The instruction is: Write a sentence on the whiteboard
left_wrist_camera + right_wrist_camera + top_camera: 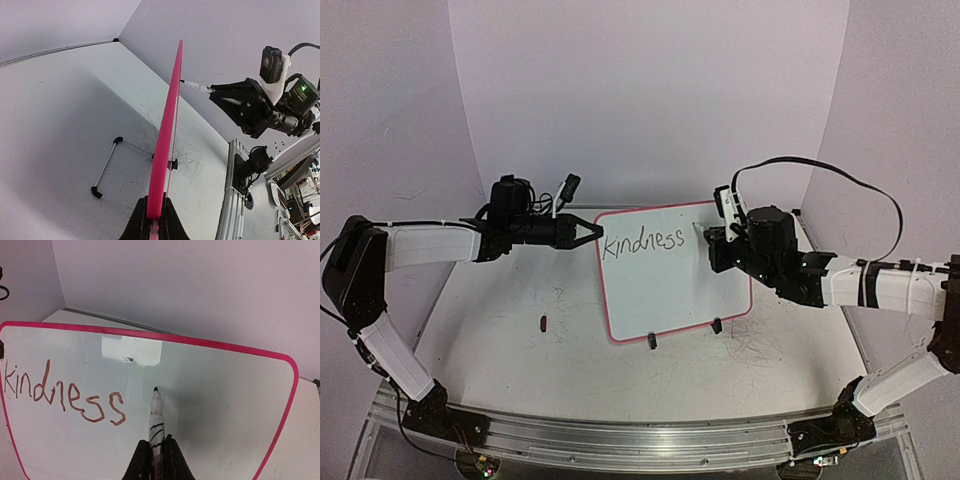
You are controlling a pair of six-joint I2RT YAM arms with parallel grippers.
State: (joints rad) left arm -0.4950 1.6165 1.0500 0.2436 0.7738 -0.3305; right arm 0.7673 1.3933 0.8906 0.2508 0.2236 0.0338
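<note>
**One word written, the rest can slip**

The whiteboard [675, 270] stands tilted on the worktop [520, 370] on its two clip feet [652, 341]. The left tool [152, 216] is clamped on its left edge. The right tool [155, 456] is closed around a marker [156, 415], whose tip sits at or just off the board face; I cannot tell whether it touches. The sentence [60, 395] so far reads only "kindness", high on the left.

The main risk, as I judge it, is pressure. A firm stroke could pivot the board in the single edge grip or skid its feet, leaving broken letters. Too light a stroke would skip. Nearly half the width remains to the right, but a long next word could run into the frame unless it drops to a lower line.
</note>
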